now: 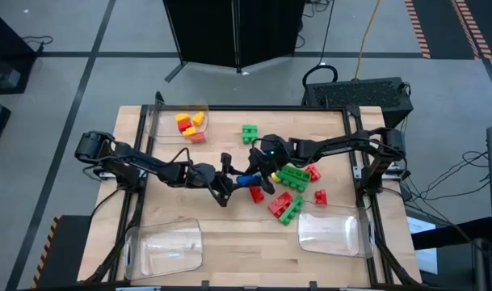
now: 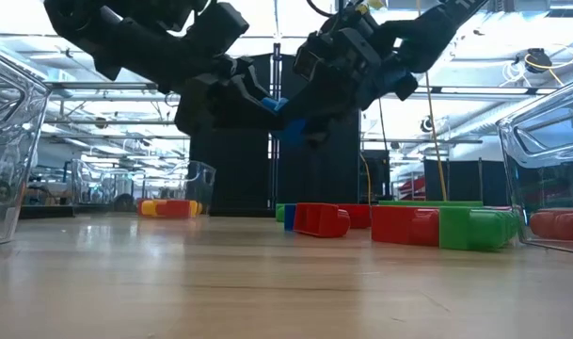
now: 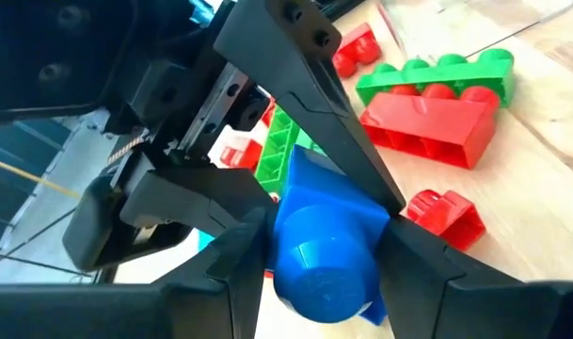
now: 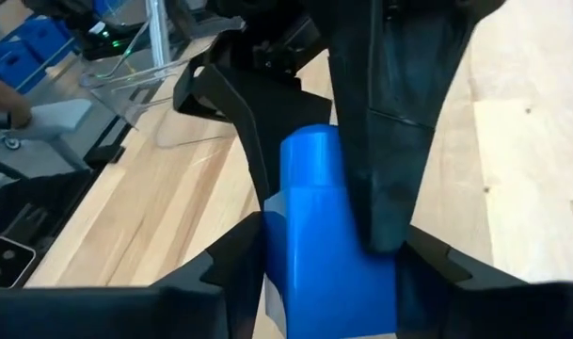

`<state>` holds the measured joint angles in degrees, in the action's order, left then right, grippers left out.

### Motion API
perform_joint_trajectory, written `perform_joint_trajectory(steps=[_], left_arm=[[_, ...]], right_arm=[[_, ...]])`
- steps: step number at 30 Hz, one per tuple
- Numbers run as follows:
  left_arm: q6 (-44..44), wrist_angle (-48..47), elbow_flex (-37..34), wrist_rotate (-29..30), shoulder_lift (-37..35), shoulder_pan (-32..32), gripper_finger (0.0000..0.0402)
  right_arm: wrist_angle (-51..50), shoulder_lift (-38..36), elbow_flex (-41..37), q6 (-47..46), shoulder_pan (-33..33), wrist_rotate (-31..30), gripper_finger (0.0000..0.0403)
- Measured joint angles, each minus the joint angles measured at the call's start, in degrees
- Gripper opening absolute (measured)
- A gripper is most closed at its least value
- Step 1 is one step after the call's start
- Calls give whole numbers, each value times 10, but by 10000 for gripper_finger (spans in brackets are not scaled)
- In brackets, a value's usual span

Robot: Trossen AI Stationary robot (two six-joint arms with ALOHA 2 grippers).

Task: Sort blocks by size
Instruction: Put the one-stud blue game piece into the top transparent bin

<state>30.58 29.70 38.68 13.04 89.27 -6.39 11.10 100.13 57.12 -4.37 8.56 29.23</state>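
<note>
A blue block [image 1: 247, 179] hangs in the air over the middle of the table, between my two grippers. My left gripper [image 1: 232, 181] comes at it from the table's left and is shut on it. My right gripper [image 1: 262, 171] comes from the right and is shut on it too. In the low view the blue block [image 2: 284, 115] shows well above the table top. Red and green blocks [image 1: 294, 190] lie loose on the table to the right of and below the grippers. A green block [image 1: 250, 133] lies farther back. My left gripper pinches the blue block's left end [image 3: 291, 235] between its two fingers, coming roughly level from the table's left. The block is lifted clear of the table. My right gripper pinches the same block's other end [image 4: 310, 245] between its two fingers, slanting down from the table's right. One finger of the left gripper [image 4: 380, 141] lies over the block in front of it.
A clear tray [image 1: 161, 121] at the far left holds yellow, red and orange blocks [image 1: 191, 124]. Two clear trays stand at the near left [image 1: 165, 246] and near right [image 1: 330, 230]. A long red block [image 3: 437, 122] and a long green one [image 3: 437, 73] lie side by side.
</note>
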Motion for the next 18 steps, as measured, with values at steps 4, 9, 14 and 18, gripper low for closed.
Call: perform_joint_trajectory(steps=[4,9,14,18], left_arm=[[-4,1,0,6,0,0,165],[-29,5,2,30,-3,0,165],[-33,8,3,44,-5,1,165],[-59,-5,1,72,-18,1,162]], right_arm=[[-20,-13,0,-12,0,-28,167],[-57,-41,0,-9,0,-59,168],[-101,-69,0,1,-4,-105,172],[-151,-91,1,17,-6,-158,174]])
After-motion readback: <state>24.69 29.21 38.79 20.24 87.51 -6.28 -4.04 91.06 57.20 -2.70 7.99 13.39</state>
